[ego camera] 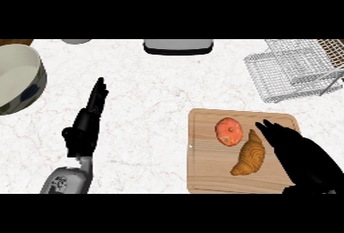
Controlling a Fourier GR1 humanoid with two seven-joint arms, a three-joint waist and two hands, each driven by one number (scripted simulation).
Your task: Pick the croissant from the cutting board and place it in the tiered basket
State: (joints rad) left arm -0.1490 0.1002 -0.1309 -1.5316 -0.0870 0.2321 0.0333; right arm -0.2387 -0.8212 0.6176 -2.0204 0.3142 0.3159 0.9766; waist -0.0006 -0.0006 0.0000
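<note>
Croissant (pixel 248 157), golden-brown and crescent-shaped, lies on the rectangular light wooden cutting board (pixel 205 173), right of the board's centre, its upper tip pointing toward the far edge. The black right hand (pixel 299 152) sits just beside the croissant on its right, over the board's right part; its fingers (pixel 269 127) are straight and released, pointing up and left past the croissant's upper tip, and grasp nothing. Contact between hand and croissant cannot be confirmed. A round orange-red fruit (pixel 228 131) rests on the board just left of the croissant's upper tip. No readable writing or label shows anywhere. The white wire tiered basket (pixel 285 73) stands beyond the board at the upper right. The black left hand (pixel 87 123) rests open well to the left on the white marble counter (pixel 154 95), fingers extended upward. A large pale bowl (pixel 20 77) sits at the left edge.
</note>
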